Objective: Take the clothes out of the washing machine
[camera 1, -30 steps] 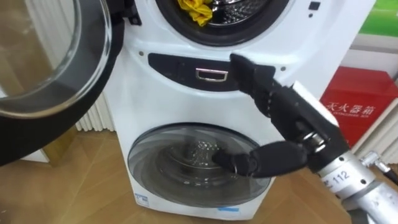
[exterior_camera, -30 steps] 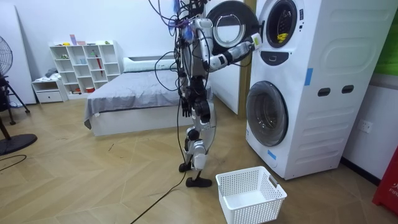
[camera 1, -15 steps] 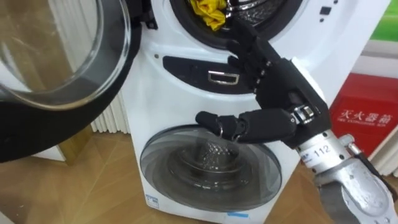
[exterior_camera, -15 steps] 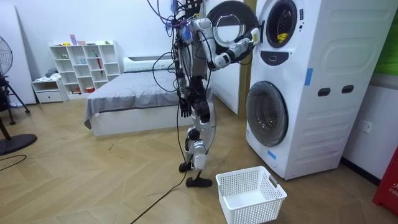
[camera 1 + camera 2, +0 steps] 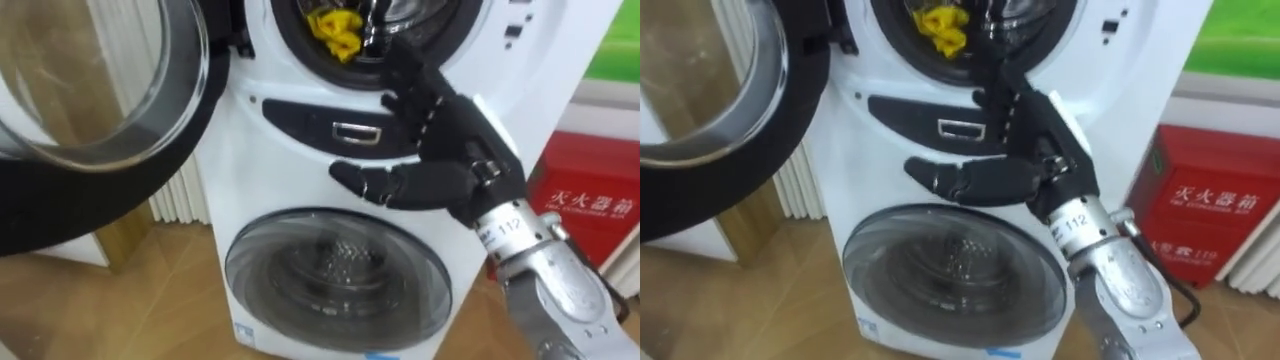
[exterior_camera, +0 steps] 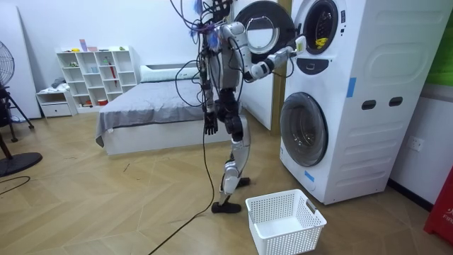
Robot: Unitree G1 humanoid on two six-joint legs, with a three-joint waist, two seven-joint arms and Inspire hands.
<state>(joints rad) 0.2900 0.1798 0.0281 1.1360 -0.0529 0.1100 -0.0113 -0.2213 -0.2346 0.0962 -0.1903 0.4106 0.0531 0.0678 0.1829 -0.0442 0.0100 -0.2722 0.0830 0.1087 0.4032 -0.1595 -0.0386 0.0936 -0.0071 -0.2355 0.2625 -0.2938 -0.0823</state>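
Note:
A yellow cloth (image 5: pixel 335 32) (image 5: pixel 940 28) lies at the front of the upper washing machine's drum (image 5: pixel 400 15), seen through the round opening. My right hand (image 5: pixel 450 135) (image 5: pixel 1040 145) is open, with straight fingers pointing up at the opening's lower rim and the thumb stretched out to the left. It is just below and right of the cloth and holds nothing. In the room view the cloth (image 6: pixel 320 42) shows in the upper drum, and my right hand (image 6: pixel 291 48) reaches towards it. My left hand (image 6: pixel 210 127) hangs relaxed at my hip.
The upper machine's door (image 5: pixel 90 110) (image 6: pixel 262 32) stands swung open on my left. The lower machine's door (image 5: pixel 335 280) is closed. A white laundry basket (image 6: pixel 285 221) sits on the floor by my feet. A red box (image 5: pixel 585 200) stands to the right of the machines.
My right hand has risen a little towards the upper drum's rim. In the room view one of my feet has moved closer to the machines.

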